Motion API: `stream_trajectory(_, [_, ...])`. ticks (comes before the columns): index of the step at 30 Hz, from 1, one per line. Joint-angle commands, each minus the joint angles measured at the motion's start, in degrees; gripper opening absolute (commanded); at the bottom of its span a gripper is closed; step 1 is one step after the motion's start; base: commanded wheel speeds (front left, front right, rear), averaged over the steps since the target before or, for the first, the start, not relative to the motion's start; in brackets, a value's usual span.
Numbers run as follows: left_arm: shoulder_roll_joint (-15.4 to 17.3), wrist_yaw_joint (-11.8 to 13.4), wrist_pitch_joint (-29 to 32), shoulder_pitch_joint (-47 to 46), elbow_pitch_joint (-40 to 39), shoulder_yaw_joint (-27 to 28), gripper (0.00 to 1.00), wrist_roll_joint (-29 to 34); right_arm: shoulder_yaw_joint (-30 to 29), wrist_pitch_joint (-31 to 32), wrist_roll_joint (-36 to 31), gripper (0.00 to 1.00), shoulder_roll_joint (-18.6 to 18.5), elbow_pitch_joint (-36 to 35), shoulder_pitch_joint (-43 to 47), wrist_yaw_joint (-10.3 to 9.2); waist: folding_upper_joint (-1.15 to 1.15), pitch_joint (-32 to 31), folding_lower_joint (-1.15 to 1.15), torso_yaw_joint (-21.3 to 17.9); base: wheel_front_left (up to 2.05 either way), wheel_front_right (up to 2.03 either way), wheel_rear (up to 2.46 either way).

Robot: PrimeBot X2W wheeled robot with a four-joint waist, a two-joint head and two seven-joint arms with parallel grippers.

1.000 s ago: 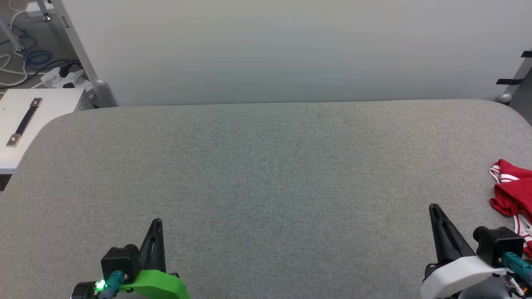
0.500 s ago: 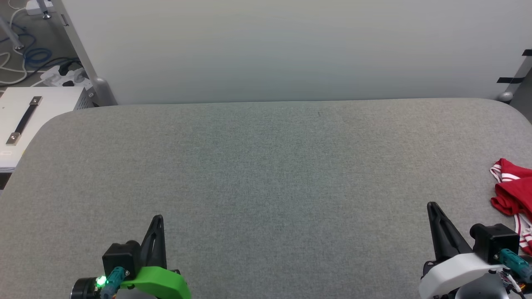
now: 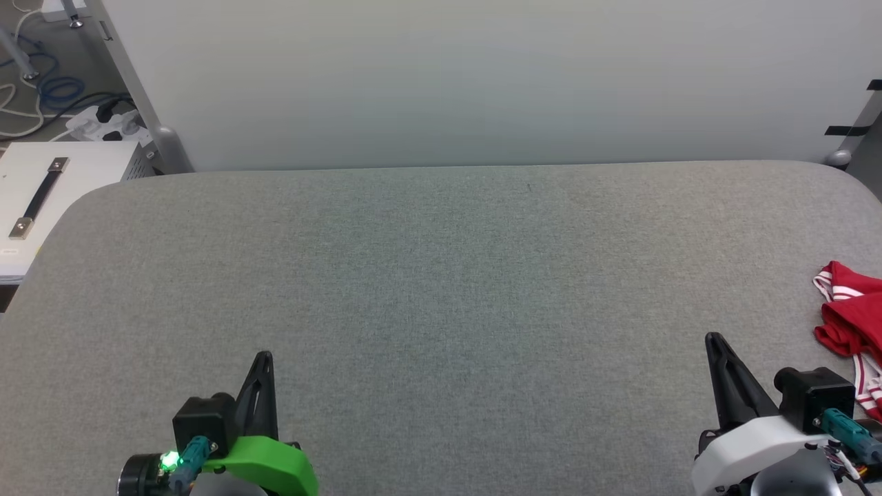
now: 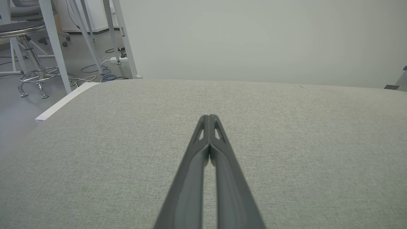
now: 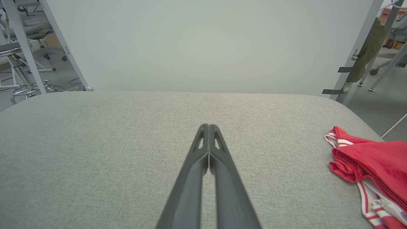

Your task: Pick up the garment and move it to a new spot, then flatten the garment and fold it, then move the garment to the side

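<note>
The left gripper [image 4: 209, 117] and the right gripper [image 5: 208, 126] both have their fingers pressed together, holding nothing. The garment [image 5: 370, 159] lies bunched well to the right of the right fingers, near the padded table's [image 3: 441, 275] edge — a closed-fingered reach could shove it overboard, and a shallow pinch might lift only one loose layer.

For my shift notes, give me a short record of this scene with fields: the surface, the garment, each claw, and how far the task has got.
surface: grey fabric-covered table
garment: red with white stripe trim, bunched up near the table's right edge, partly out of the head view
left claw: shut, holding nothing
right claw: shut, holding nothing, apart from the garment, which lies to its right
task stage: garment not yet picked up
</note>
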Motion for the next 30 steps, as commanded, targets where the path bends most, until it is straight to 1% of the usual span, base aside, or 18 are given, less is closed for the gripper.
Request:
stream_trajectory(1, [-0.41, -0.48, 0.28, -1.16, -0.45, 0.64, 0.00, 0.90, 0.21, -0.35, -0.55, 0.00, 0.05, 0.39, -1.02, -0.01, 0.00, 0.03, 0.00, 0.00, 0.00, 0.00, 0.00])
stream_trajectory(30, [-3.20, -3.18, 3.25, -2.09, -1.88, 4.08, 0.00, 6.02, 0.63, -0.85, -2.23, 0.00, 0.08, 2.58, -2.86, -0.03, 0.00, 0.60, 0.00, 0.03, 0.00, 0.00, 0.00])
